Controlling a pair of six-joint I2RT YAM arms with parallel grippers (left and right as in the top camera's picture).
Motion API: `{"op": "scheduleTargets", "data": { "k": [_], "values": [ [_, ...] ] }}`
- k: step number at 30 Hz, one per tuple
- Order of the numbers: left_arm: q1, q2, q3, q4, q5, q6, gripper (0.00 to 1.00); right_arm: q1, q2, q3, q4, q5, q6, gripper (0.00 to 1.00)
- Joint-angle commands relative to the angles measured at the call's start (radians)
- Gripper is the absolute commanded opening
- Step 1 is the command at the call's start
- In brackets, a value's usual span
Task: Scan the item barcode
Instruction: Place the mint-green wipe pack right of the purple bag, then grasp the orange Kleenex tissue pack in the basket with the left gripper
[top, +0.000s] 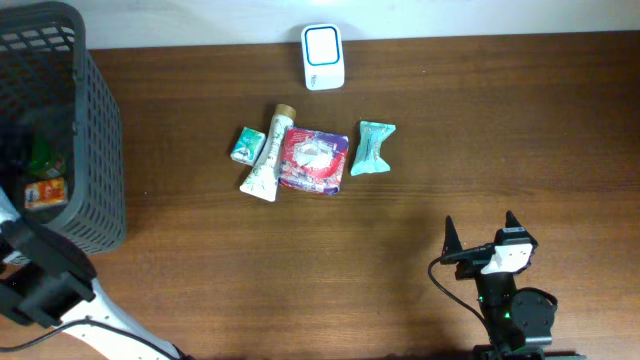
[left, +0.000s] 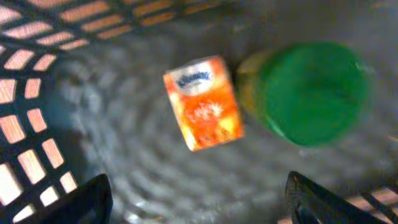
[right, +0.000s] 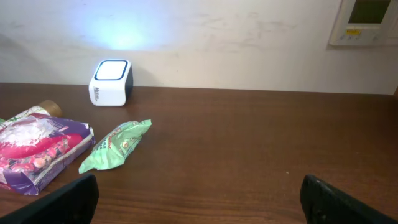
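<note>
Dark wood table (top: 400, 230), pale wall (right: 217, 37) behind. The left wrist view sees into the grey basket (top: 100, 150): the orange tissue pack (left: 203, 102) lies flat on its floor, just beside a green-lidded jar (left: 311, 93), its long axis running near-vertical in frame with the logo end uppermost. The left gripper (left: 199, 198) has its jaws apart and empty. The right gripper (right: 199, 198) is likewise apart, facing the scanner (right: 111, 83).
</note>
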Motion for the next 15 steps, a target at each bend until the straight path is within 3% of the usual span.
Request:
{"op": "scheduleTargets", "data": {
  "k": [1,6,7,11,15],
  "values": [
    [0.028,0.007,-0.114,0.098,0.008,-0.059,0.87,0.006,-0.006,-0.009,0.0,0.008,0.002,0.99],
    [0.027,0.01,-0.23,0.254,0.013,-0.06,0.84,0.006,-0.006,-0.009,0.0,0.008,0.002,0.99],
    [0.027,0.01,-0.259,0.286,0.021,-0.059,0.75,0.006,-0.006,-0.009,0.0,0.008,0.001,0.99],
    [0.027,0.011,-0.375,0.403,0.034,-0.059,0.69,0.006,-0.006,-0.009,0.0,0.008,0.001,0.99],
    [0.026,0.011,-0.416,0.5,0.034,-0.005,0.54,0.006,-0.006,-0.009,0.0,0.008,0.001,0.99]
  ]
}}
